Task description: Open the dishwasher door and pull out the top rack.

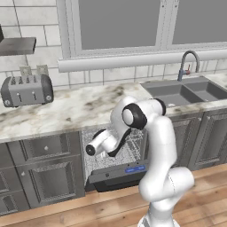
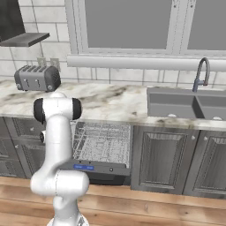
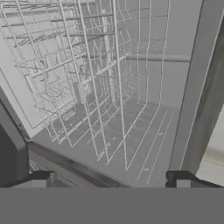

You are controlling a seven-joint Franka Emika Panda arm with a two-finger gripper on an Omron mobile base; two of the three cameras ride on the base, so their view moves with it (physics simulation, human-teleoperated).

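A white Franka Panda arm [image 1: 164,146] of rounded, glossy tubular links, with dark bands and black caps at its joints; a solid black trim runs along the underside of its forearm. At 6 o'clock in the hand view, two small dark, square-edged fingertips [image 3: 41,178].

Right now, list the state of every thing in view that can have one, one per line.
dishwasher door: partly open, tilted outward.
top rack: inside the dishwasher, not pulled out.
gripper: open, holding nothing, facing the rack wires.
cabinet doors: closed.
faucet: no water running.
toaster: slots empty.
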